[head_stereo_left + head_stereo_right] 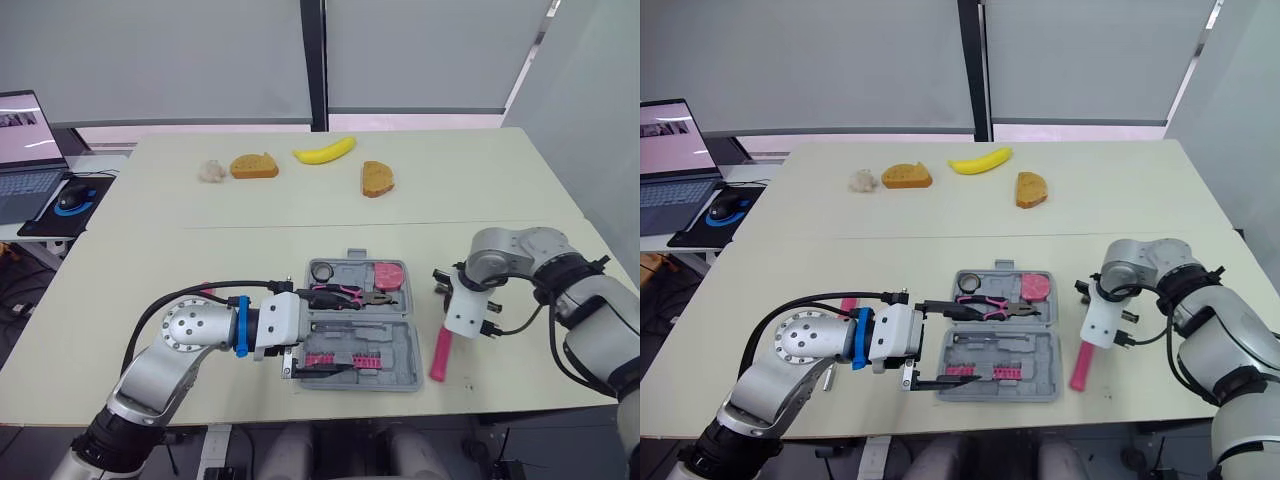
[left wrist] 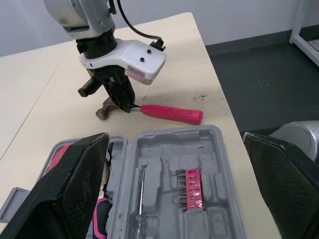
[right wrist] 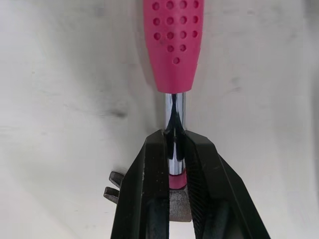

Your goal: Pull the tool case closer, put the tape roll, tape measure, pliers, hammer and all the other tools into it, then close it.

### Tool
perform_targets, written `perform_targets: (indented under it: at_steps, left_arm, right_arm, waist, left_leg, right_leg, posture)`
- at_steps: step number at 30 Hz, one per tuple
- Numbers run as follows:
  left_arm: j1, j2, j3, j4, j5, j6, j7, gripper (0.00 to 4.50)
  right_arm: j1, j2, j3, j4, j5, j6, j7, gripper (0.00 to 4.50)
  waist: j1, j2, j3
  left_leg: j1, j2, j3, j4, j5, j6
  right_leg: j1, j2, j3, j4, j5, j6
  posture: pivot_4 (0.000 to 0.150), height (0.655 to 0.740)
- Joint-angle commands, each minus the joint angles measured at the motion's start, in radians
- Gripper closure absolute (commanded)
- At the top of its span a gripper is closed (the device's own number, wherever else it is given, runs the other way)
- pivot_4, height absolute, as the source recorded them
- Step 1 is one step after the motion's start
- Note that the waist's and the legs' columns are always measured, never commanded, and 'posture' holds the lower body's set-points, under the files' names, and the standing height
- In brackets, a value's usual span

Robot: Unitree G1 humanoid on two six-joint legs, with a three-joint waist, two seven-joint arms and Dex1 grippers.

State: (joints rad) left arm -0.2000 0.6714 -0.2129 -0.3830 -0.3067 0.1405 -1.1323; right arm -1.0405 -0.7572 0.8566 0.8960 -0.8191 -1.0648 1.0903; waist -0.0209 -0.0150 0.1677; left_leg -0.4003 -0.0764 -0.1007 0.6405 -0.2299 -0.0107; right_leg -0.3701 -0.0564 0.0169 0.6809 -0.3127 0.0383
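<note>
The grey tool case (image 1: pixel 400 345) lies open near the table's front edge. Its far half holds a black tape roll (image 1: pixel 323 271), a pink tape measure (image 1: pixel 390 274) and pink-handled pliers (image 1: pixel 350 295). Pink bits (image 2: pixel 192 189) and a thin screwdriver (image 2: pixel 141 194) sit in the near half. My left gripper (image 1: pixel 303 333) is open, its fingers (image 2: pixel 70 189) spread across the case's left end. The pink-handled hammer (image 1: pixel 440 355) lies on the table right of the case. My right gripper (image 3: pixel 174 142) is shut on its chrome shaft, close to the head (image 2: pixel 106 108).
At the far side of the table (image 1: pixel 180 270) lie a banana (image 1: pixel 325 152), two bread slices (image 1: pixel 254 166) (image 1: pixel 377 179) and a pale lump (image 1: pixel 211 172). A laptop (image 1: pixel 25 150) and a mouse (image 1: pixel 71 197) sit on a side desk to the left.
</note>
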Motion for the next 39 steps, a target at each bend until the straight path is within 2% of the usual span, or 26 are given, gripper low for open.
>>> perform_targets:
  at_steps: [1, 6, 9, 11, 16, 24, 31, 34, 39]
  left_arm:
    - [-0.021, -0.01, -0.01, 0.006, 0.002, -0.033, -0.011, 0.0]
    - [-0.032, -0.022, -0.019, 0.029, 0.003, -0.053, -0.019, 0.0]
    - [-0.039, -0.028, -0.023, 0.049, 0.007, -0.072, -0.023, 0.0]
    - [-0.038, -0.03, -0.02, 0.055, 0.007, -0.083, -0.02, 0.0]
    - [-0.033, -0.031, -0.01, 0.074, 0.007, -0.108, -0.017, 0.0]
    - [-0.025, -0.024, 0.0, 0.082, 0.006, -0.121, -0.017, 0.0]
    - [-0.032, -0.018, 0.008, 0.103, 0.005, -0.129, -0.023, 0.0]
    - [-0.035, -0.017, 0.01, 0.108, 0.005, -0.13, -0.024, 0.0]
    - [-0.043, -0.02, 0.009, 0.108, 0.002, -0.128, -0.021, 0.0]
  right_arm:
    - [0.02, -0.075, -0.03, -0.054, 0.07, -0.038, 0.065, 4.28]
    - [0.105, -0.223, -0.089, -0.215, 0.255, 0.015, 0.216, 4.28]
    - [0.234, -0.371, -0.176, -0.378, 0.45, 0.191, 0.33, 4.28]
    - [0.315, -0.449, -0.243, -0.456, 0.528, 0.298, 0.353, 4.28]
    - [0.499, -0.54, -0.399, -0.616, 0.65, 0.57, 0.354, 4.28]
    - [0.651, -0.572, -0.55, -0.89, 0.733, 0.907, 0.376, 4.28]
    - [0.747, -0.57, -0.66, -1.006, 0.803, 1.176, 0.373, 4.28]
    - [0.79, -0.54, -0.725, -1.052, 0.86, 1.375, 0.332, 4.28]
    - [0.856, -0.422, -0.841, -1.17, 0.974, 1.834, 0.17, 4.28]
  waist:
    - [-0.004, 0.0, 0.0]
    - [-0.008, 0.002, 0.001]
    - [-0.007, 0.003, 0.002]
    - [-0.005, 0.005, 0.002]
    - [-0.009, 0.006, 0.002]
    - [-0.004, 0.008, 0.002]
    - [0.006, 0.008, 0.002]
    - [0.007, 0.008, 0.002]
    - [0.01, 0.007, 0.002]
  left_leg:
    - [0.0, 0.0, 0.0, 0.0, 0.0, 0.0]
    - [0.0, 0.001, 0.0, 0.0, -0.002, 0.003]
    - [0.0, 0.001, 0.0, 0.0, -0.002, 0.004]
    - [0.0, 0.001, 0.0, 0.0, -0.002, 0.004]
    - [0.0, 0.002, 0.0, 0.0, -0.003, 0.005]
    - [-0.001, 0.002, 0.001, 0.0, -0.003, 0.005]
    - [-0.001, 0.002, 0.001, 0.0, -0.003, 0.005]
    - [-0.001, 0.002, 0.001, 0.0, -0.003, 0.005]
    - [-0.001, 0.002, 0.0, 0.0, -0.003, 0.005]
  right_leg:
    - [0.0, 0.0, 0.0, 0.0, 0.0, 0.0]
    - [0.0, 0.0, 0.0, 0.0, 0.0, 0.0]
    - [0.0, 0.0, 0.0, 0.0, 0.0, 0.0]
    - [0.0, 0.0, 0.0, 0.0, 0.0, 0.0]
    - [0.0, 0.0, 0.0, 0.0, 0.0, 0.0]
    - [0.0, 0.0, 0.0, 0.0, 0.0, -0.001]
    - [0.0, -0.001, -0.001, 0.0, 0.0, -0.001]
    - [0.0, -0.001, -0.001, 0.0, 0.0, -0.001]
    - [0.0, -0.001, -0.001, 0.0, 0.0, -0.001]
  posture:
    - [0.15, 0.74]
    - [0.15, 0.74]
    - [0.15, 0.74]
    - [0.15, 0.74]
    - [0.15, 0.74]
    - [0.15, 0.74]
    - [0.15, 0.74]
    - [0.15, 0.74]
    - [0.15, 0.74]
